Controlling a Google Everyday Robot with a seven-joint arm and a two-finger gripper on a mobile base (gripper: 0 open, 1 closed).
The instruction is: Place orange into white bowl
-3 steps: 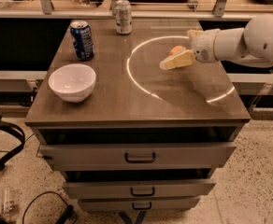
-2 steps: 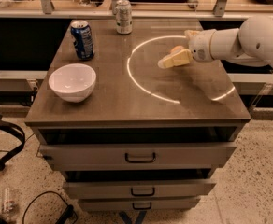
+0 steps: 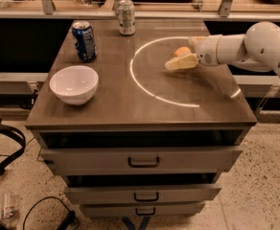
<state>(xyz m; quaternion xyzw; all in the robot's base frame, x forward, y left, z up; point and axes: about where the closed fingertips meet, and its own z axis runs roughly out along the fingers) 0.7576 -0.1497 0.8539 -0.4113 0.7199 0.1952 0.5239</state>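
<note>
While the orange (image 3: 181, 51) sits at about 2 o'clock on the cabinet top (image 3: 145, 110), the gripper (image 3: 178, 57) is right at the fruit, reaching in from 3 o'clock. It has not clamped the orange yet. The step in hand appears to be securing it: a centred, firm hold before lifting should stop the smooth, round fruit rolling free. The white bowl (image 3: 74, 84) stands empty at 8 o'clock, well apart. A blue can (image 3: 84, 41) at 10 o'clock and a silver can (image 3: 126, 17) at 12 stand upright, contents unseen.
</note>
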